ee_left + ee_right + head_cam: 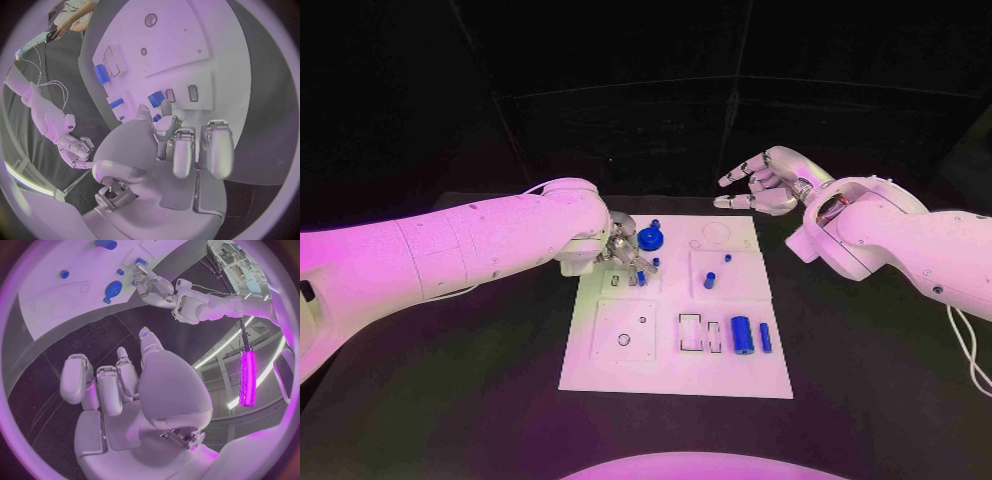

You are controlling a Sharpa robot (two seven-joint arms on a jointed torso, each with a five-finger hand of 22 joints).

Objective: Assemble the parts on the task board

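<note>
Two hands work at the board [678, 380], which lies mid-frame on the bench [877, 400]. Left hand [623, 252] pinches a small blue part [640, 276] at the board's upper left. Right hand [764, 182] hangs past the upper right corner, fingers mostly curled, holding nothing.

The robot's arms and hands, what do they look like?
Both arms are thick, smooth and white. The left arm and right arm each end in a silver hand made of rounded metal pieces: left hand, right hand. A thin white cable hangs from the right arm.
</note>
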